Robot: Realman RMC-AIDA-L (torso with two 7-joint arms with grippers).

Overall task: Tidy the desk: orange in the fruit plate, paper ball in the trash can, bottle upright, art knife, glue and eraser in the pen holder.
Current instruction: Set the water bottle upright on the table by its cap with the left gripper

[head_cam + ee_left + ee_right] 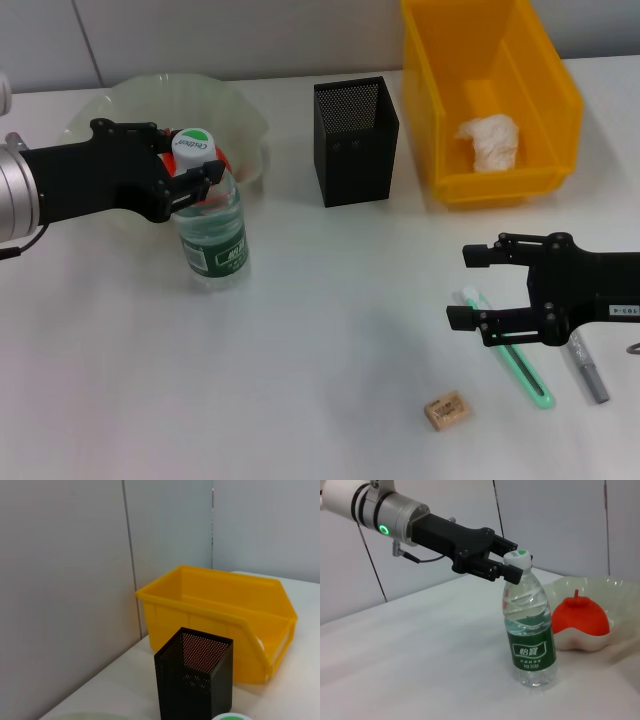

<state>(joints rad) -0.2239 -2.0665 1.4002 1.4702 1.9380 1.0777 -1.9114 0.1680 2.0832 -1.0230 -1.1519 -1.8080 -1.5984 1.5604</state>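
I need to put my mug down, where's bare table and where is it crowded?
Bare table: the broad near stretch between the bottle and the eraser, and the patch in front of the pen holder. Crowded: the near right, where the right end effector hovers over a green art knife and grey tool; the left end effector is at the bottle's cap.

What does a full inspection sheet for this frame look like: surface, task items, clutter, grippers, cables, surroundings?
Surface: white table.
Job's things: bottle upright; orange in fruit plate; paper ball in trash can; eraser, green art knife and grey glue lie on the table; pen holder stands upright, contents not visible.
Clutter: nothing seen.
Grippers: left gripper around the bottle's neck; right gripper open above the art knife.
Cables: thin black cable at left arm.
Surroundings: grey panel wall.
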